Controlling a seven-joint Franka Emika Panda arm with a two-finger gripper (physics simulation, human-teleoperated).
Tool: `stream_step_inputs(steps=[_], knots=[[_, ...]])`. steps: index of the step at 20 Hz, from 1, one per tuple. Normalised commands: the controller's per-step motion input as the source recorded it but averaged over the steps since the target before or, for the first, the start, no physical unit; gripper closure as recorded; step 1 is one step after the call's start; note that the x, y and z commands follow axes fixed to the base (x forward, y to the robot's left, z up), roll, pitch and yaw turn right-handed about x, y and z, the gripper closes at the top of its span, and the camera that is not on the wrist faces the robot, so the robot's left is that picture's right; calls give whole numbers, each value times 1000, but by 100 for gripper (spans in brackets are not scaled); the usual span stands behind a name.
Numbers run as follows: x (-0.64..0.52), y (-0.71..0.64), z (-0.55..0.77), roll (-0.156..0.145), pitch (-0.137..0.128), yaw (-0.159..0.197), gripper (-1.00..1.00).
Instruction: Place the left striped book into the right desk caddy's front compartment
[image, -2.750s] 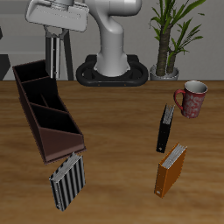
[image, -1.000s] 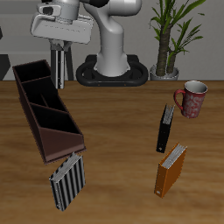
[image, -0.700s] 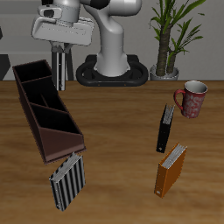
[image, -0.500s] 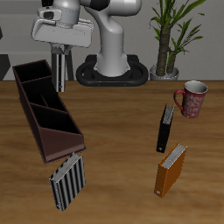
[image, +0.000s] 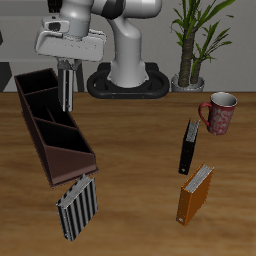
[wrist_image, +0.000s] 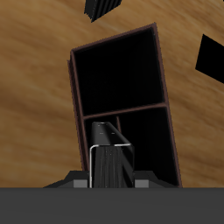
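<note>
Maroon-brown and long, the desk caddy (image: 68, 166) on the left lies slantwise on the wooden counter (image: 135, 160), one end near the robot's base and the other toward the front edge. The tool (image: 67, 84) hangs above the caddy's back half, closed on the left striped book (image: 67, 98). The slim book is held upright between the fingers, its lower end dangling over the inner dividers. From the tool's own view, the book (wrist_image: 111, 156) stands edge-on straight below, over a divider, with open dark compartments of the caddy (wrist_image: 166, 83) beneath and beyond it. I cannot tell whether it touches the box.

Taking 12 o'clock as the counter's back, a wider striped book (image: 78, 206) lies at 6 o'clock from the tool, just past the caddy's near end. A red mug (image: 220, 112) stands at about 3 o'clock. A black book (image: 188, 146) and an orange book (image: 195, 193) are at roughly 4 o'clock, well apart from the tool.
</note>
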Motion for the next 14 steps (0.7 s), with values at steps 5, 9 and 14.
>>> stream_step_inputs(steps=[5, 9, 14], knots=[[51, -19, -191, 7, 30, -22, 100], [-4, 39, -125, 8, 23, -12, 100], [24, 33, -83, 5, 16, 6, 100]])
